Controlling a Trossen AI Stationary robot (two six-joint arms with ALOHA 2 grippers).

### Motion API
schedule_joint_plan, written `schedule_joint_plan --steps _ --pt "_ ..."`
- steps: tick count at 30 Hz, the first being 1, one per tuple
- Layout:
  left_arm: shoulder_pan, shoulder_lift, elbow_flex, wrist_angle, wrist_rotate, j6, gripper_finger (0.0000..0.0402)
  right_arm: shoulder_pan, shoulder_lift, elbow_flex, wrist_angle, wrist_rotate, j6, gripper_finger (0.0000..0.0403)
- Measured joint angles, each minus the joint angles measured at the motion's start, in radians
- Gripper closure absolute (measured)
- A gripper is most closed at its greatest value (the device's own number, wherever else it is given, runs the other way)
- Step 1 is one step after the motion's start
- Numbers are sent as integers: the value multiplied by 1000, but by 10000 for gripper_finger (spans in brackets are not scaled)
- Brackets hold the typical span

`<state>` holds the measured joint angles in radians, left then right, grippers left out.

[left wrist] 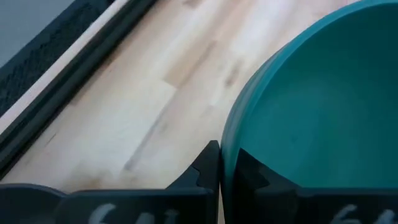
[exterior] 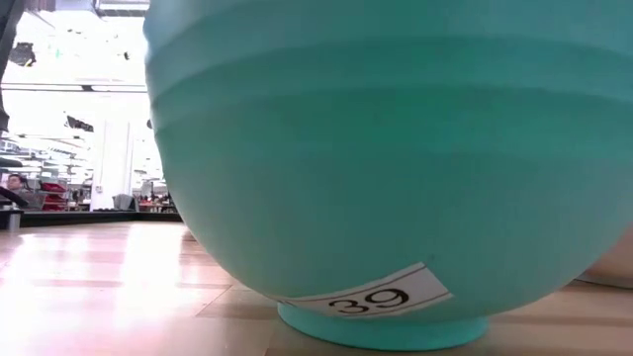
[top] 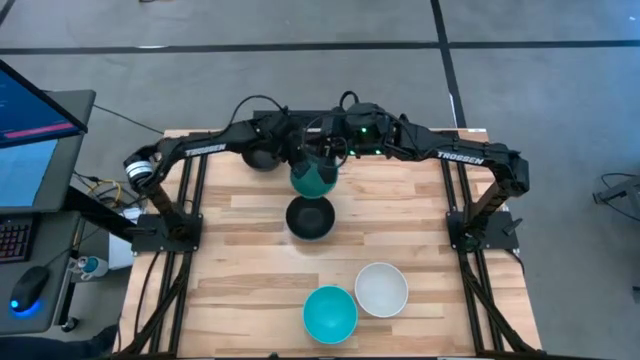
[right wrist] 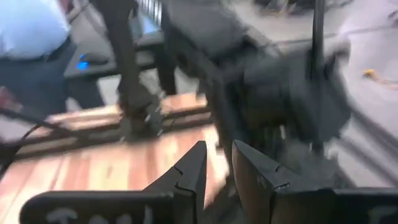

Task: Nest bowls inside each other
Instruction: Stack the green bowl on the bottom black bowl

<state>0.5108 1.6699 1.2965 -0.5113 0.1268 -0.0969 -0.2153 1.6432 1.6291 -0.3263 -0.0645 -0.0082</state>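
My left gripper [top: 302, 160] [left wrist: 221, 177] is shut on the teal-green bowl [top: 313, 180] at the far middle of the table. A black bowl [top: 310, 219] stands on its base just near of it, and a second black bowl [top: 262, 156] sits under the left arm. My right gripper [top: 330, 148] [right wrist: 219, 168] hovers close by on the far side of the teal-green bowl, narrowly open and empty. A cyan-blue bowl [top: 330, 313] [exterior: 376, 148] and a white bowl [top: 381, 289] stand at the near edge. Only one cyan-blue bowl shows. My left gripper pinches the teal-green bowl's rim [left wrist: 222, 146], one finger [left wrist: 202, 171] outside the wall and one finger [left wrist: 255, 177] inside. The bowl sits tilted in the hold. I cannot tell whether it is clear of the table.
Both arms meet over the far middle of the table. Bare wood [top: 240, 250] lies on the left half and between the black bowl and the near bowls. The arms' black frames [top: 165, 230] [top: 480, 230] stand at both sides. A monitor and desk [top: 30, 150] stand left of the table.
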Motion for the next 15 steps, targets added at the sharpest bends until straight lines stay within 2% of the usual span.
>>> schedule_joint_plan --steps 6,10,15 --pt "-83 -143 2 -135 21 13 401 27 -65 0 -157 -8 -2 303" --pt "-125 -241 3 -132 8 -25 401 39 -124 0 -193 -3 -2 307" --pt "-190 -282 3 -154 -48 -64 401 52 -172 1 -219 -3 9 319"
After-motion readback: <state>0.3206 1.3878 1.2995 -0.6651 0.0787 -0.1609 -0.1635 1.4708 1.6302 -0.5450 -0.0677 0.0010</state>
